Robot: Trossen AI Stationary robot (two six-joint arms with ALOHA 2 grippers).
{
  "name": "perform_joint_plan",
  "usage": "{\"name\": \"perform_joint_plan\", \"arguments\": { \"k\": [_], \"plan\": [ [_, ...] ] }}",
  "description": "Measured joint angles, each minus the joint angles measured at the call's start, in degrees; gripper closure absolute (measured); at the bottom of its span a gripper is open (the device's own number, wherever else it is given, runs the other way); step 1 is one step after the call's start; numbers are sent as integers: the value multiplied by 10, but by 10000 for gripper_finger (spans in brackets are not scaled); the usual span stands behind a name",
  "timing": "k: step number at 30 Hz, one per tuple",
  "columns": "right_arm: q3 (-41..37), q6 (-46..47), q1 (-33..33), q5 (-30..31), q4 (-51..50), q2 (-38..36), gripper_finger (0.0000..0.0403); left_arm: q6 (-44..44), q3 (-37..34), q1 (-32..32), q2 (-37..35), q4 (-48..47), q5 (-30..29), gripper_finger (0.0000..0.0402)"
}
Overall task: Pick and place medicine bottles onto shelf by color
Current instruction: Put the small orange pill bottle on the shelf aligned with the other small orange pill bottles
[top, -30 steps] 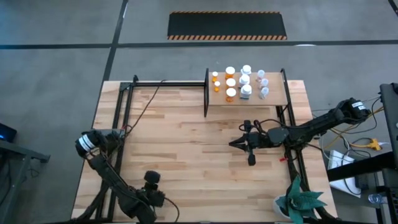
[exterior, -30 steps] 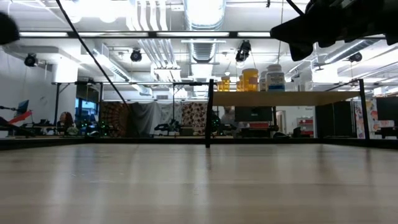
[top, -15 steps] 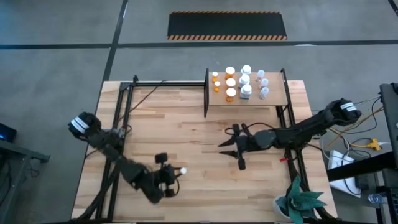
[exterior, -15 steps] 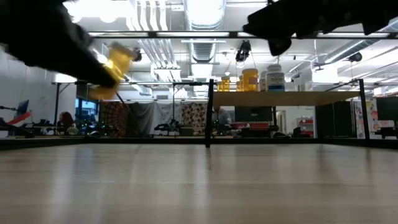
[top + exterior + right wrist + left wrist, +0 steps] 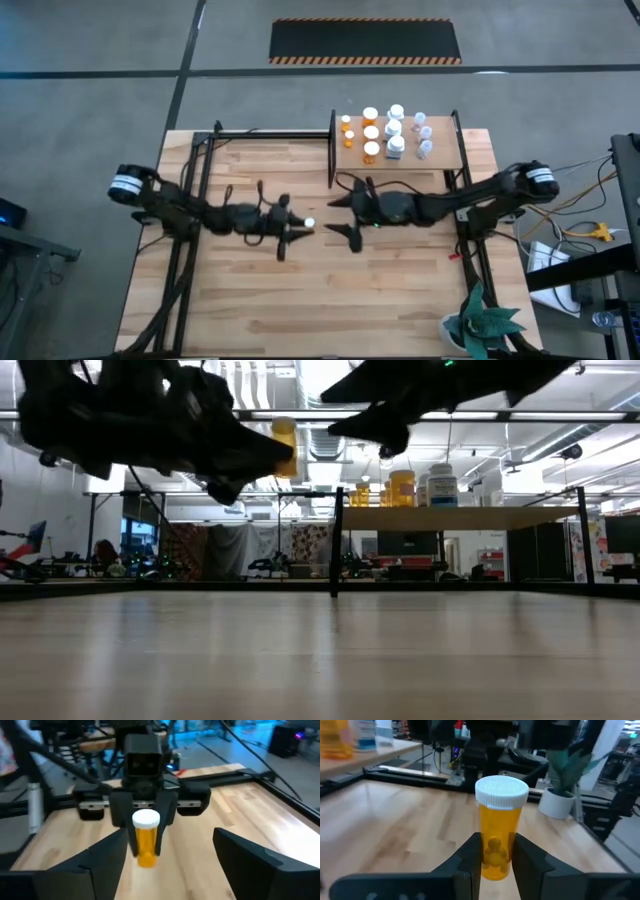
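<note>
My left gripper (image 5: 298, 228) is over the middle of the table, shut on an orange medicine bottle (image 5: 498, 832) with a white cap (image 5: 308, 222). My right gripper (image 5: 340, 218) faces it from the right. It is open, with its fingers (image 5: 102, 862) spread wide just short of the bottle (image 5: 146, 842) and not touching it. The shelf (image 5: 400, 166) stands at the far right on black posts. It carries several more bottles (image 5: 385, 135), the orange ones on its left part and the white ones on its right. My left gripper pinches the bottle's lower body (image 5: 495, 862) between its two fingers (image 5: 470, 857). The fingers come level from the table's left, one on each side of the body. The bottle stands upright with its cap on top and its base (image 5: 145, 862) just below the fingers, lifted clear of the table.
A potted plant (image 5: 482, 325) sits at the near right corner. Black frame rails and posts (image 5: 332, 150) run along the table's left side and far edge and around the shelf. Cables trail near both arm bases.
My left gripper has swung up from the near left corner to the middle of the table, carrying the orange bottle upright and clear of the wood. My right gripper has moved toward the table's left, away from the shelf, and has opened wide.
</note>
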Motion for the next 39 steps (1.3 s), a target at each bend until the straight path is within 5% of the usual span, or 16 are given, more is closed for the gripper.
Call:
{"name": "perform_joint_plan", "arguments": {
  "k": [12, 25, 39],
  "plan": [
    [104, 3, -73, -5, -17, 104, 123, 19, 14, 158, -1, -1, 128, 335],
    [162, 0, -85, -5, -28, 155, 165, 21, 15, 162, -1, -1, 144, 335],
    [153, 2, -85, -30, -39, 134, 288, 21, 13, 162, -1, 1, 144, 335]
  ]
}}
